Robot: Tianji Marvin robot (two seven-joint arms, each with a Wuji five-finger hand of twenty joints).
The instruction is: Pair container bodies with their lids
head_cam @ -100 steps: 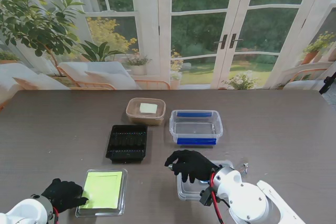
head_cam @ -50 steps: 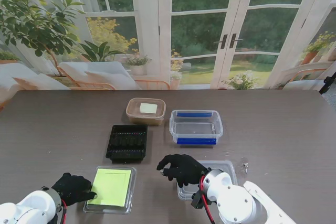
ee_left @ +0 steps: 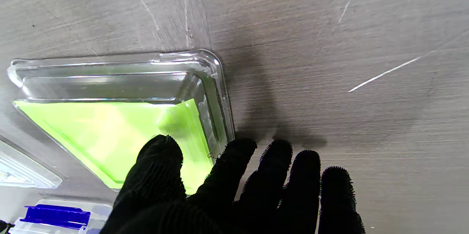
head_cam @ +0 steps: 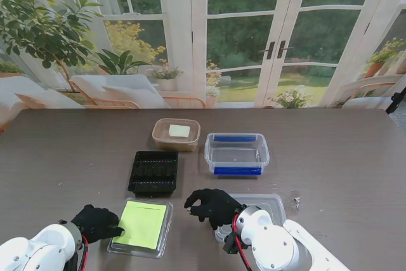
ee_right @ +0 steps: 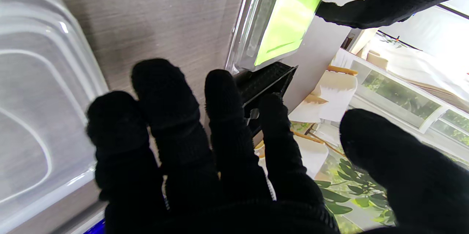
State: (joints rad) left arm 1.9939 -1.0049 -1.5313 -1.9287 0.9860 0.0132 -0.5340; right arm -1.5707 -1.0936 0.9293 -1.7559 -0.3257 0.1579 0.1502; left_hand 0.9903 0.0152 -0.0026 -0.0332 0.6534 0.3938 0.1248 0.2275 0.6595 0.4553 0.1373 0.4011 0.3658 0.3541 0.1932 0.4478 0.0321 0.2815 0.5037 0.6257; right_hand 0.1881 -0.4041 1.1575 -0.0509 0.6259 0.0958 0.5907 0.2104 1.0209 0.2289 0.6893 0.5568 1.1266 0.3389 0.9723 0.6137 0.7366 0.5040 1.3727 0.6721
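A clear lid with a lime-green sheet (head_cam: 143, 226) lies near me, left of centre, also in the left part of the left wrist view (ee_left: 110, 124). My left hand (head_cam: 98, 223) presses on its left edge; the thumb (ee_left: 161, 153) lies on the green and the other fingers lie spread beside the rim. My right hand (head_cam: 212, 204) hovers open between that lid and a frosted clear lid (head_cam: 260, 204), fingers apart and empty. Farther off stand a black tray (head_cam: 153, 172), a tan container (head_cam: 176, 133) and a clear box with blue clips (head_cam: 236, 153). The right wrist view shows the frosted lid (ee_right: 36, 80), the green lid (ee_right: 289, 14) and the black tray (ee_right: 263, 80).
A small metal object (head_cam: 295, 202) lies right of the frosted lid. The brown wooden table (head_cam: 342, 157) runs wide to both sides. Windows, a glass door and plants stand behind its far edge.
My left hand has moved right with the green-lined lid, which has turned slightly. My right hand has drifted left, off the frosted lid toward the green one.
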